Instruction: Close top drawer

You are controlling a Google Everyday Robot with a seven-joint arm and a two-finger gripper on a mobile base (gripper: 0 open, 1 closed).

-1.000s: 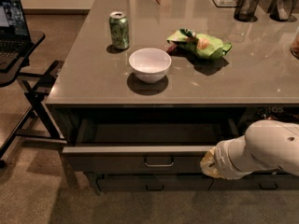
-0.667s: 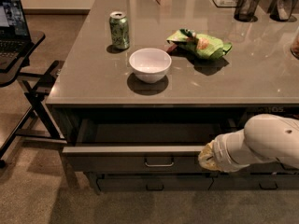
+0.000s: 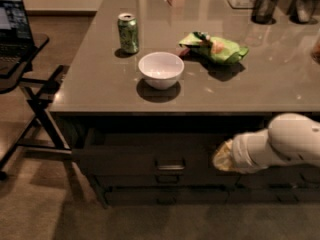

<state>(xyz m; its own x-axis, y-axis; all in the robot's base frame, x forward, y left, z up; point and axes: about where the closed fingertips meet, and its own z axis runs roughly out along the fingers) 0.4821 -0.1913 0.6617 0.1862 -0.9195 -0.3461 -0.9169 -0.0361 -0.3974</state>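
The top drawer (image 3: 130, 159) is a wide dark grey drawer under the grey counter (image 3: 100, 91). It stands well out from the cabinet, with a small metal loop handle (image 3: 170, 165) at its middle. My white arm comes in from the right. My gripper (image 3: 219, 157) is at the drawer front, right of the handle, its tip against the face. The wrist leaves the fingers in view.
On the counter stand a white bowl (image 3: 161, 69), a green can (image 3: 128, 32), a green chip bag (image 3: 215, 47) and dark cups (image 3: 263, 7) at the back right. A folding stand with a laptop (image 3: 14, 24) is at the left. Lower drawers (image 3: 165, 194) sit beneath.
The drawer has slid part of the way in; the open gap above its front has shrunk. My gripper has moved forward with the drawer front.
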